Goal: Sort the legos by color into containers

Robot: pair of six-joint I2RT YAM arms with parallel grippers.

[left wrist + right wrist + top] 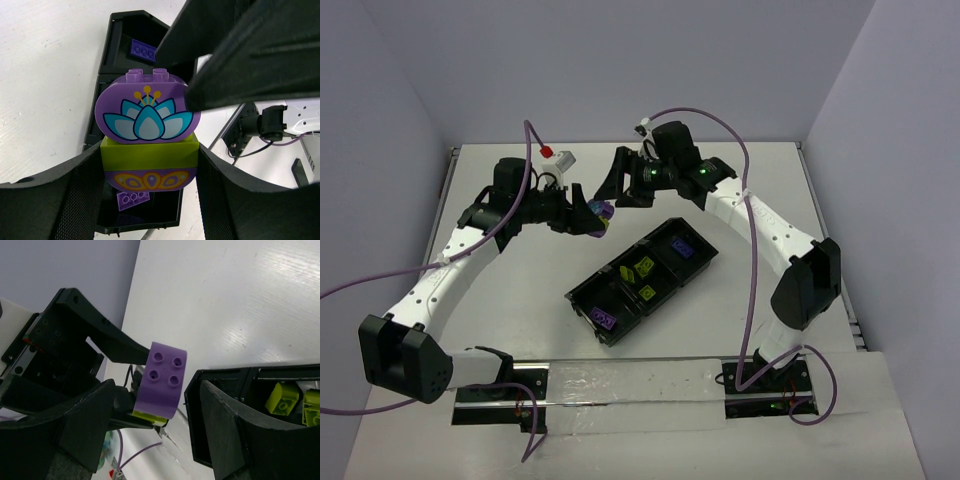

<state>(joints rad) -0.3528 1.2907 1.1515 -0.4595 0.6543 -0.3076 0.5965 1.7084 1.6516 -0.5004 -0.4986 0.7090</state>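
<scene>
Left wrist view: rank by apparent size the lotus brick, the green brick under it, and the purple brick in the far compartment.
1. lotus brick
2. green brick, less face showing
3. purple brick, smallest here, but it lies farther from the camera, so its true size is unsure

A white table [540, 330] carries one black tray [588, 292], lying diagonally.

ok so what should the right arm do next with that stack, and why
Probably close the right gripper on the purple lotus brick. Its open fingers sit either side of that brick, while the left gripper clamps the yellow-green brick below it, so a grip there would let the two be pulled apart for sorting.
</scene>
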